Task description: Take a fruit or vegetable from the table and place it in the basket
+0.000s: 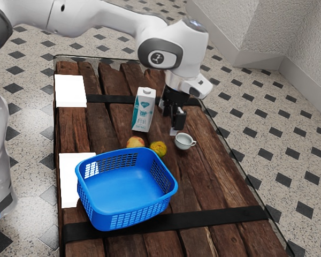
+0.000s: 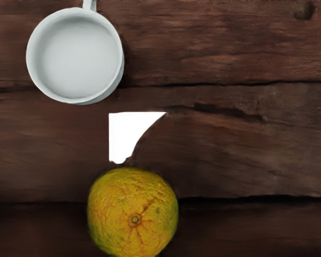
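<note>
Near the basket rim (image 1: 174, 187), an orange (image 2: 132, 214) sits apart from the cup (image 2: 75, 53).

A blue plastic basket (image 1: 127, 184) with latticed sides is sitting on a table of rough, dark brown wood (image 1: 214, 195), while a smooth, pale cup (image 1: 183, 142) is showing beside dimpled, rough-skinned yellow-green fruit (image 2: 132, 211).

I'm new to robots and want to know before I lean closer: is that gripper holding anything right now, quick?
Gripper: open, its fingers apart, with nothing held between them.
</note>
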Action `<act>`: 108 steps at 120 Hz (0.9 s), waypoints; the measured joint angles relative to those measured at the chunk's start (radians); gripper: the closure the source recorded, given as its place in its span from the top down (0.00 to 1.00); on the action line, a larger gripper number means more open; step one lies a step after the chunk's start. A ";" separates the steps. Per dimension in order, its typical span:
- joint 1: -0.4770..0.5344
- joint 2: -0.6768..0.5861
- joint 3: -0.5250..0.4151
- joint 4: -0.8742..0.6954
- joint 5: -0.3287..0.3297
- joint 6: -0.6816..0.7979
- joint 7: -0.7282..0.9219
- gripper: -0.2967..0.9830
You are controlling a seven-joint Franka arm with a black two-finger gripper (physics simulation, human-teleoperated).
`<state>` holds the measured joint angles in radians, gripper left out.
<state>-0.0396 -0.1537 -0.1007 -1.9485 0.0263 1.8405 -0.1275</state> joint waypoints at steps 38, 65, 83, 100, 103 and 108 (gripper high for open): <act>0.007 0.023 0.013 -0.116 -0.010 0.133 0.000 0.77; 0.009 0.037 0.027 -0.158 -0.017 0.201 -0.001 0.77; 0.009 0.041 0.029 -0.181 -0.018 0.231 -0.001 0.77; 0.009 0.043 0.036 -0.210 -0.019 0.260 -0.001 0.77; 0.009 0.044 0.037 -0.213 -0.019 0.264 -0.001 0.77; 0.010 0.046 0.037 -0.220 -0.021 0.272 -0.001 0.77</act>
<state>-0.0299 -0.1078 -0.0634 -2.1680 0.0057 2.1127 -0.1284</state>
